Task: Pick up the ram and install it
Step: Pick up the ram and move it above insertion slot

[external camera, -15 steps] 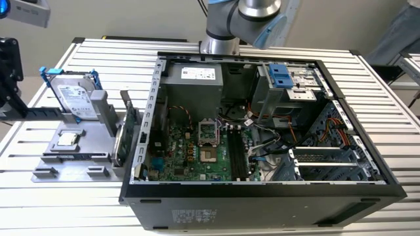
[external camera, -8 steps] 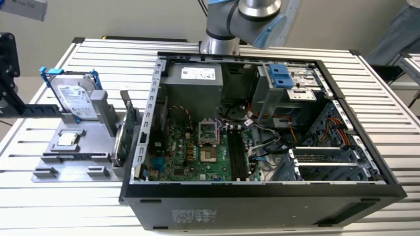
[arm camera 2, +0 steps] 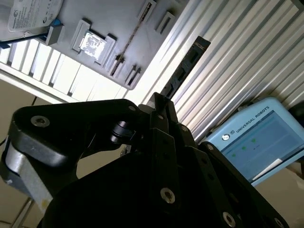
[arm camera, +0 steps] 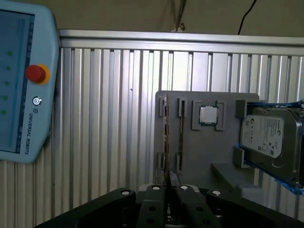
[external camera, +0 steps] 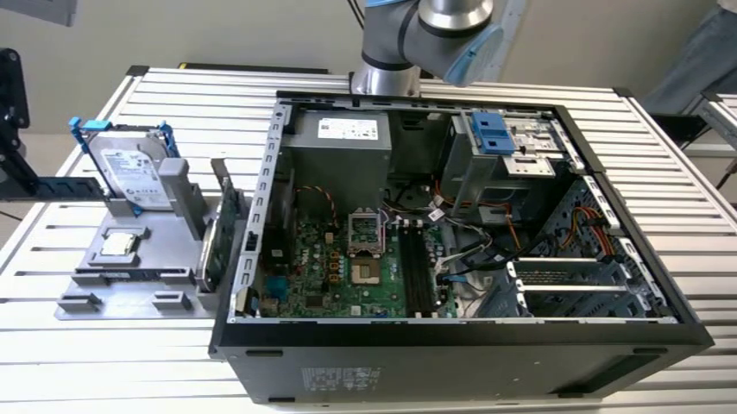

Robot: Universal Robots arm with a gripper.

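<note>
1. Ram (arm camera 2: 184, 66): in the second wrist view it's a thin dark stick w/ black chips. It sticks straight out from between my fingertips, one end clamped, the rest in free air above the ribbed metal table (arm camera 2: 247, 52).
2. My gripper (arm camera 2: 161, 105) is pinched narrow on that end of the ram, jaws closed against its flat faces.
3. Same view, beyond the ram: a grey parts holder (arm camera 2: 114, 19) lies on the table. It has a CPU (arm camera 2: 92, 42) in a square pocket, a second ram stick edge-on in a slot & a corner of the hard drive (arm camera 2: 33, 12). A light-blue teach pendant (arm camera 2: 259, 140) shows on the ram's other side.
4. First wrist view: ram (arm camera: 165, 137) is edge-on, just a thin line running out from the gripper (arm camera: 168, 183), fingers tight on either side. Behind it are the holder (arm camera: 209, 156) w/ the CPU (arm camera: 208, 115) & the hard drive (arm camera: 270, 137) in its blue frame. The pendant (arm camera: 19, 85) w/ its red button is well apart from them, across the table ribs.
5. Exterior view: my arm (external camera: 426, 34) stands at the table's far edge, behind the open PC case (external camera: 461, 332).
6. Inside the case the motherboard (external camera: 334, 267) lies flat, w/ memory slots (external camera: 417, 267) just beside the CPU socket (external camera: 366, 228).
7. The holder (external camera: 150, 276) sits on the exterior view's left of the case, close to its wall. The hard drive (external camera: 133, 172) is propped at the holder's far end. The expansion card (external camera: 224, 224) stands on edge nearest the case.
</note>
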